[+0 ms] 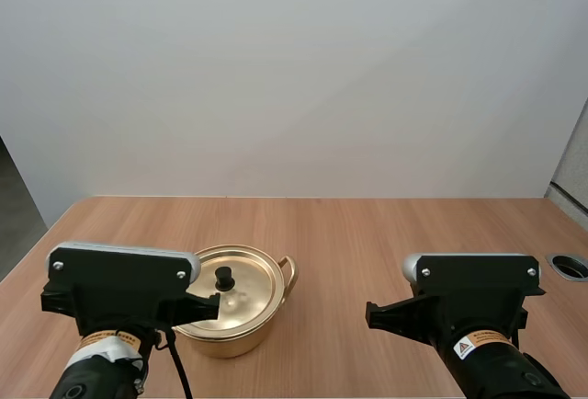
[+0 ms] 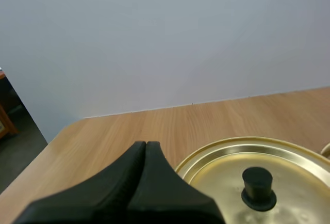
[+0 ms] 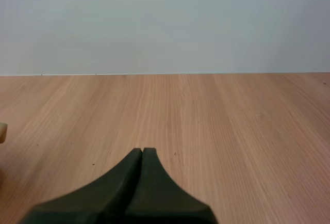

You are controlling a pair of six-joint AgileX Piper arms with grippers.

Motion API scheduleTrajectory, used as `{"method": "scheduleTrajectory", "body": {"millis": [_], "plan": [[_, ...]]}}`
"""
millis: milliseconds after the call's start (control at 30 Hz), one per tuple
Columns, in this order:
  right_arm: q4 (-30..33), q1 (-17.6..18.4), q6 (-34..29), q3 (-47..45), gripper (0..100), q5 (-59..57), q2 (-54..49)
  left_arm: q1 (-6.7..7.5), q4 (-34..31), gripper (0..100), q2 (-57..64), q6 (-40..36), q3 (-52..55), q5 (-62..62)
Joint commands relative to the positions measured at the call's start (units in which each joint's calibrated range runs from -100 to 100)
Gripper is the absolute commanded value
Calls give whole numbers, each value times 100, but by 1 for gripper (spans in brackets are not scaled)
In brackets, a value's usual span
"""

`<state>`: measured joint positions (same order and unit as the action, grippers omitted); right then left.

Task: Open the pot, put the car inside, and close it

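A gold pot (image 1: 241, 327) stands on the wooden table, left of centre, with its gold lid (image 1: 246, 281) on and a black knob (image 1: 223, 278) in the lid's middle. One loop handle (image 1: 290, 272) sticks out at its right side. My left gripper (image 2: 146, 144) is shut on nothing, its fingers together as one dark wedge just beside the lid (image 2: 227, 175) and short of the knob (image 2: 257, 187). My right gripper (image 3: 142, 150) is also shut and holds nothing, over bare table well to the right of the pot.
The wooden table (image 1: 367, 233) runs back to a plain white wall. A round grey cable hole (image 1: 570, 266) sits near the right edge. The left arm's body (image 1: 119, 289) overlaps the pot's left side in the high view.
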<state>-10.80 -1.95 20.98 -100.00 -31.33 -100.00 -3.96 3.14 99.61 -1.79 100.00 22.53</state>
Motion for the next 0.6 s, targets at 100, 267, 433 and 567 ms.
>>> {"method": "scheduleTrajectory", "body": {"millis": [100, 267, 433, 567], "plan": [[-6, -2, -5, 0, 0, 1, 0, 1, 696, 0, -4, -669, 0, 736], [-6, -2, -5, 0, 0, 1, 0, 1, 720, 0, -4, -669, 0, 726], [-6, -2, -5, 0, 0, 1, 0, 1, 720, 0, -4, -669, 0, 676], [-6, -2, -5, 0, 0, 1, 0, 1, 720, 0, -4, -669, 0, 676]]}}
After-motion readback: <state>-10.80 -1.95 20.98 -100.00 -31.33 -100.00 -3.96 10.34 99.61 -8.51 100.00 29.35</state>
